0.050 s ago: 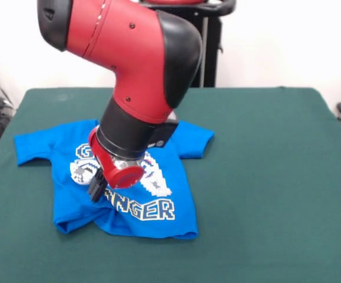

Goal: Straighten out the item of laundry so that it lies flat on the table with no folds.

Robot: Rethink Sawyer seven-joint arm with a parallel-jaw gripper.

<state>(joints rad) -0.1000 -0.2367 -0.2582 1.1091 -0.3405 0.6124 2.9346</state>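
**Blue T-shirt spread on the green table, arm low over its print**

Green felt covers the table [264,177] from edge to edge, and most of it lies bare: a wide stretch on the picture's right of the shirt, a band along the near edge, and a narrower strip behind the collar. A white wall stands behind the far edge, with a black stand in front of it.

On the picture's left half lies the blue T-shirt [176,212], print side up, sleeves spread to either side. Its hem is uneven: the lower left corner is bunched and turned under, and the bottom edge is wrinkled. Navy block letters reading "NGER" show near the hem.

Over the shirt's middle hangs the red and black arm [135,53], tilted, its wrist ending in a red round flange. The gripper [98,187] shows as a small black piece at the flange's lower left, right at the cloth near the controller print [155,177]; whether its fingers are spread or pressed together, I cannot tell. The arm hides the collar, the chest and the start of the lettering.
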